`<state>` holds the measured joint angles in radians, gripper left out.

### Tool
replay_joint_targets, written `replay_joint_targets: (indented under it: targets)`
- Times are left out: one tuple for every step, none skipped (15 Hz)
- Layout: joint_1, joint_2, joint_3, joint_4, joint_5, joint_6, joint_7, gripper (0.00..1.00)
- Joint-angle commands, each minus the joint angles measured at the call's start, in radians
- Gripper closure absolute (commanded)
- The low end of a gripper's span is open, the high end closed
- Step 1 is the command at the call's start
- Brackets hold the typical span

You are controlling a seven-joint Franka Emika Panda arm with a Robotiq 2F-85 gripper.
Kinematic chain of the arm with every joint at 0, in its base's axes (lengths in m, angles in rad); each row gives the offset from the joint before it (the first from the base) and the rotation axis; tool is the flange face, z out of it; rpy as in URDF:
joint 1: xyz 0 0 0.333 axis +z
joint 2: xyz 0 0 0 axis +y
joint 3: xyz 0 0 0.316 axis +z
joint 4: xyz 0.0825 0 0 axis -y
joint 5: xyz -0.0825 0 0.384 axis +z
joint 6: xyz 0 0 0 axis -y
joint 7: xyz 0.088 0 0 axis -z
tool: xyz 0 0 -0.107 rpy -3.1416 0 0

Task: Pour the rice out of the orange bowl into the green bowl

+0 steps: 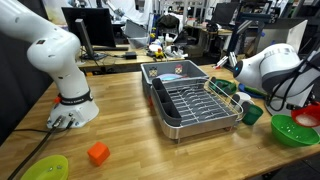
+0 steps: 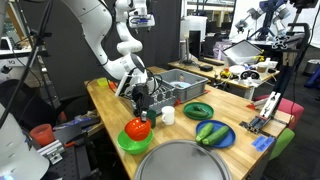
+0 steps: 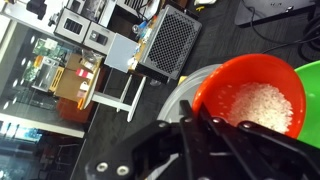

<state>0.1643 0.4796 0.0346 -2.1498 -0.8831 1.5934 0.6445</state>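
My gripper point(image 3: 192, 112) is shut on the near rim of the orange bowl point(image 3: 250, 95), which holds white rice. In the wrist view the green bowl point(image 3: 311, 78) shows at the right edge, right beside the orange bowl. In an exterior view the orange bowl point(image 2: 137, 128) hangs just over the green bowl point(image 2: 133, 144) at the table's front corner, with the gripper point(image 2: 141, 108) above it. In an exterior view the green bowl point(image 1: 294, 131) sits at the far right with the orange bowl point(image 1: 306, 117) over it. The fingers there are at the right edge of the frame.
A metal dish rack point(image 1: 190, 100) stands mid-table. An orange cube point(image 1: 97, 153) and a yellow-green dish point(image 1: 45, 168) lie near the robot base. A dark green cup point(image 1: 251, 113), a white cup point(image 2: 168, 115), a green plate point(image 2: 197, 110), a blue plate point(image 2: 214, 134) and a large grey round pan point(image 2: 185, 162) stand nearby.
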Motion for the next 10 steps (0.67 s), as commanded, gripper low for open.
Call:
replay_joint_targets:
  targets:
    - [0.026, 0.015, 0.01, 0.003, -0.004, -0.068, 0.029, 0.98]
    - [0.035, 0.019, 0.015, 0.001, -0.008, -0.081, 0.034, 0.98]
    - [0.042, 0.021, 0.02, -0.002, -0.01, -0.088, 0.036, 0.98]
    - [0.049, 0.025, 0.025, -0.001, -0.012, -0.098, 0.038, 0.98]
    - [0.054, 0.032, 0.029, 0.001, -0.012, -0.102, 0.039, 0.98]
    - [0.061, 0.039, 0.032, 0.004, -0.012, -0.111, 0.039, 0.98]
    - [0.068, 0.049, 0.033, 0.007, -0.011, -0.121, 0.043, 0.98]
    - [0.077, 0.061, 0.035, 0.011, -0.009, -0.139, 0.047, 0.98]
    - [0.084, 0.071, 0.036, 0.016, -0.007, -0.16, 0.056, 0.98]
    - [0.093, 0.087, 0.036, 0.028, -0.002, -0.187, 0.068, 0.98]
